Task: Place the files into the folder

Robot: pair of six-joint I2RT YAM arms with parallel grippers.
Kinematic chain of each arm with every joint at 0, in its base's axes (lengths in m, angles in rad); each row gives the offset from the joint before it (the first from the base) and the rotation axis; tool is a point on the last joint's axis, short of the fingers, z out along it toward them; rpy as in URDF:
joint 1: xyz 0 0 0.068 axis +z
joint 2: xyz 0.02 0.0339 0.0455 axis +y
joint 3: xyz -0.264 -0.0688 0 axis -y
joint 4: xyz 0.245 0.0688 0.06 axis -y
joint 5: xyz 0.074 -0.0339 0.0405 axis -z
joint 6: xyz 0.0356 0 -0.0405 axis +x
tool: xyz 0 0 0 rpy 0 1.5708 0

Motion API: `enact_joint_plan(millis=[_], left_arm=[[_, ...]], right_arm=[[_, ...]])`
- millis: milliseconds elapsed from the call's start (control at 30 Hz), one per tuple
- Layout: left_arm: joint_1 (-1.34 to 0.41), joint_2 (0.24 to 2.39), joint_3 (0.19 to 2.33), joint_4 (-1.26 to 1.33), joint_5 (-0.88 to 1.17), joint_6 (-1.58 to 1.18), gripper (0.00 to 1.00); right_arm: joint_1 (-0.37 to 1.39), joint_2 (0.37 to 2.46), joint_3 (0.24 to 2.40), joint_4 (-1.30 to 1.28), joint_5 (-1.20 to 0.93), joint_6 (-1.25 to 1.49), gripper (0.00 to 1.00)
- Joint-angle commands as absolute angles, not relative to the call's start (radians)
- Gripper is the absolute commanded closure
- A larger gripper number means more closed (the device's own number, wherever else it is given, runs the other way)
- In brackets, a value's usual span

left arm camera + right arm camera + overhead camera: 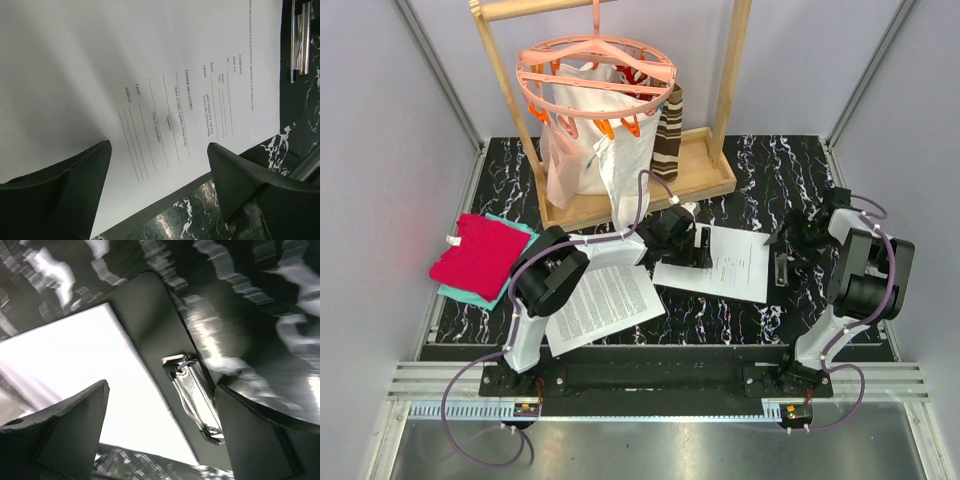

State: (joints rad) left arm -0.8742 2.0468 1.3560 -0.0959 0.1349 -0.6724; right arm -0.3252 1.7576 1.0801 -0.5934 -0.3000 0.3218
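Observation:
One of the files, a densely printed sheet [605,300], lies on the table in front of the left arm. A second sheet [725,262], a signature form, lies on the black folder [145,315], whose metal clip [780,268] runs along its right side. My left gripper [692,245] is open just above this sheet's left end. In the left wrist view it [157,145] hovers over the sheet [150,75], near the folder's edge [160,204]. My right gripper [788,238] is open over the clip [195,400], holding nothing.
A wooden rack [640,195] stands at the back with a pink clip hanger [595,70], a white cloth bag [582,140] and a brown striped cloth [670,135]. Red-and-teal folded cloths [475,255] lie at the left. The table [790,170] is black marble with white veins.

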Motion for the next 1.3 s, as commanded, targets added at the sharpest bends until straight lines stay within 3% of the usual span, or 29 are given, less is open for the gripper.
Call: enact_joint_plan(millis=[0,67,233,367,467,600,667,767,900,967,1267], left_arm=[[-0.873,1.977,1.391,-0.153,0.13,-0.623,0.14],[-0.874,1.957,1.39,-0.149,0.153,-0.63,0.14],[-0.874,1.95,1.393,-0.13,0.184,-0.634,0.14],[-0.873,1.953,1.373,-0.117,0.16,-0.649,0.14],[-0.874,1.971,1.381,-0.103,0.172,-0.661,0.14],[-0.873,2.0,1.388,-0.083,0.178,-0.68,0.15],[-0.874,2.006,1.388,-0.075,0.183,-0.687,0.15],[-0.874,2.023,1.388,-0.063,0.193,-0.696,0.15],[-0.874,2.043,1.388,-0.06,0.204,-0.699,0.15],[-0.873,2.051,1.384,-0.058,0.202,-0.699,0.15],[-0.873,2.06,1.381,-0.058,0.202,-0.692,0.15]], right_arm=[[-0.23,1.697,1.035,-0.529,-0.5,0.402,0.05],[-0.168,1.684,1.034,-0.519,-0.512,0.425,0.04],[-0.138,1.594,1.049,-0.592,-0.24,0.382,0.0],[-0.13,1.572,1.032,-0.63,-0.18,0.335,0.0],[-0.11,1.575,1.028,-0.661,-0.138,0.324,0.12],[-0.091,1.583,1.02,-0.67,-0.133,0.311,0.45],[-0.069,1.595,1.026,-0.681,-0.135,0.296,0.46],[-0.046,1.635,1.034,-0.692,-0.149,0.272,0.37],[-0.028,1.672,1.048,-0.698,-0.157,0.252,0.36],[-0.02,1.696,1.06,-0.704,-0.158,0.242,0.43],[0.021,1.744,1.077,-0.706,-0.124,0.242,0.54]])
